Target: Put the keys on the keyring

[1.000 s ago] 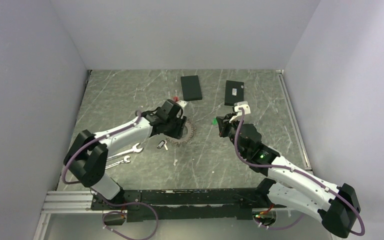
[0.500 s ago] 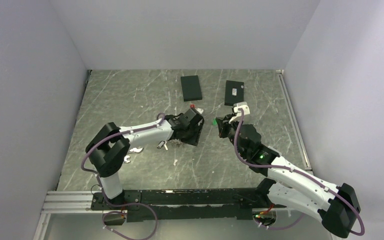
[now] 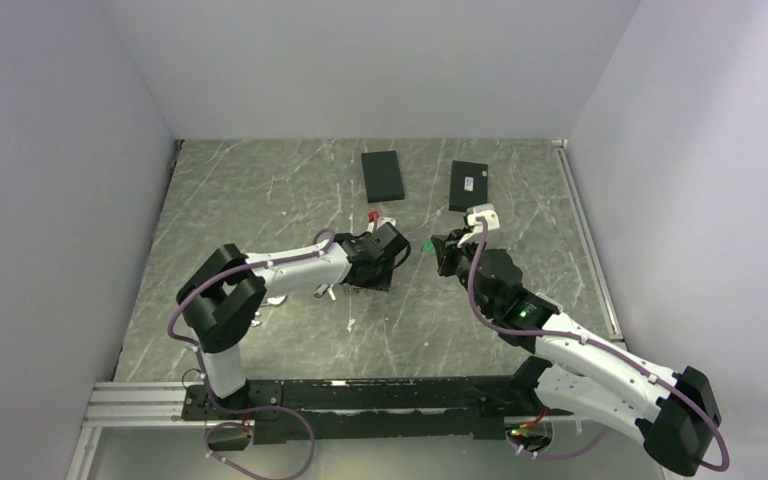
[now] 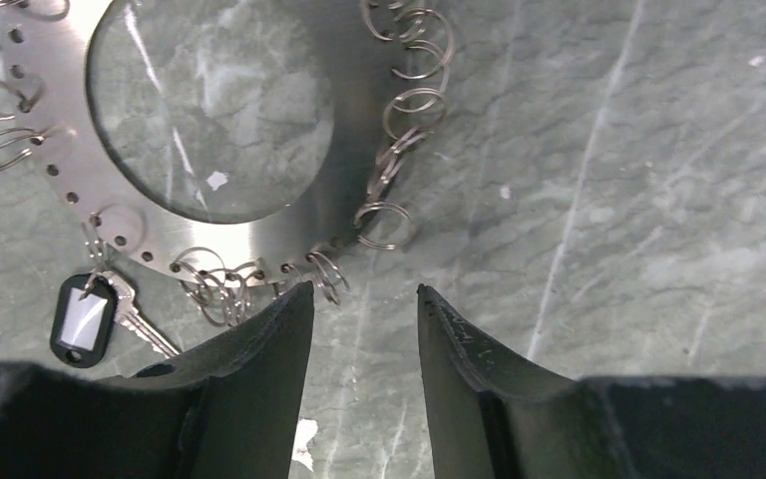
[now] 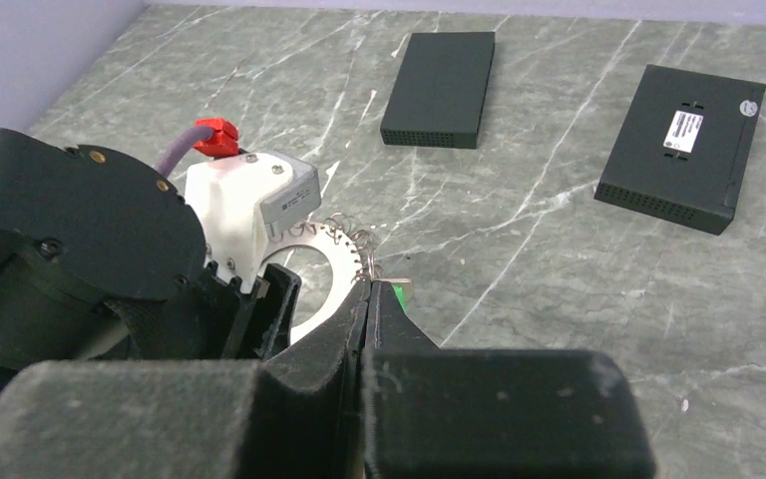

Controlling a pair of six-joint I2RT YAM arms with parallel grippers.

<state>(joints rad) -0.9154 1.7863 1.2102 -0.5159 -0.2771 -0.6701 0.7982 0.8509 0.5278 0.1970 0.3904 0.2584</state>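
The place is a robotics lab, with a bench closed in as a test booth. A table (image 3: 260, 190) with a grey-green marbled top is boxed in by plain white walls (image 3: 50, 200) on its left, far and right sides. An aluminium rail (image 3: 130, 405) runs along the table's near edge. Two white-and-black robot arms stand at that edge, the left arm (image 3: 290, 265) toward the table's left end and the right arm (image 3: 600, 365) toward its right. Purple cables (image 3: 175, 310) loop along both arms, and a small green light (image 3: 522, 312) glows on the right one. Two flat black boxes (image 3: 382, 175) lie near the table's far edge.
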